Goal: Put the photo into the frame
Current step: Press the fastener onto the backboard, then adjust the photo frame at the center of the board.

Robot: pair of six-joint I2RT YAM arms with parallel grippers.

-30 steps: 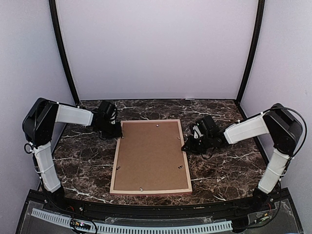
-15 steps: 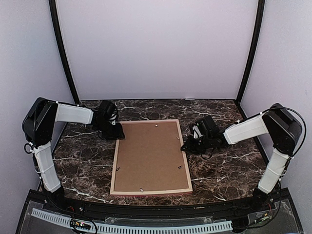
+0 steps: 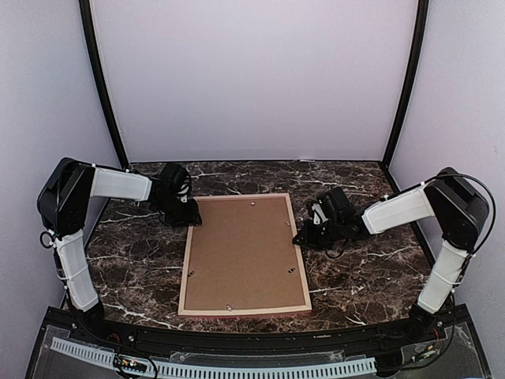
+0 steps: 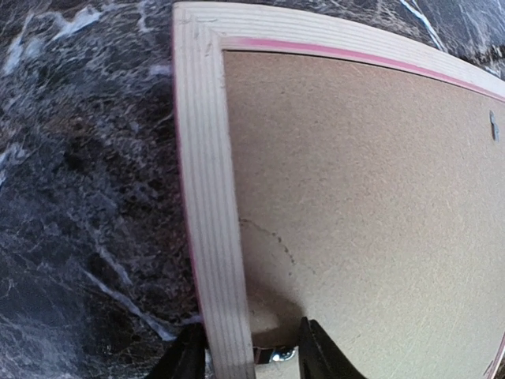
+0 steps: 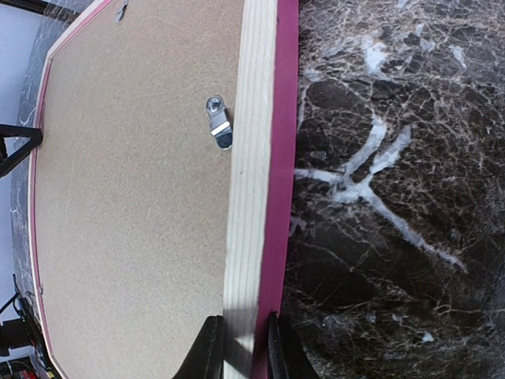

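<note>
The frame (image 3: 245,310) lies face down in the middle of the dark marbled surface (image 3: 363,276), long sides running near to far. Its light tan back is up, and the pink-red colour shows only along the edges. Seated inside it is a brown backing board (image 3: 241,253) that fills the opening from rail to rail. What lies under the board is hidden.

Small metal turn clips sit on the board close to the rails. In the right wrist view one clip (image 5: 218,121) lies slanted on the board just beside the right rail, not reaching over it.

The left gripper (image 3: 192,221) is at the frame's far left corner. In the left wrist view its fingers (image 4: 189,359) stand astride the left rail (image 4: 205,197), one outside over the marble and the other over the board (image 4: 363,197). The inner finger stands clear of the wood, so the jaws are partly apart and clamp nothing. A bit of bright metal shows between them.

The right gripper (image 3: 300,237) is at the right rail, toward the far end. In its own view the fingers (image 5: 207,351) sit narrow, pressed on both sides of the rail (image 5: 252,158), holding the frame.
</note>
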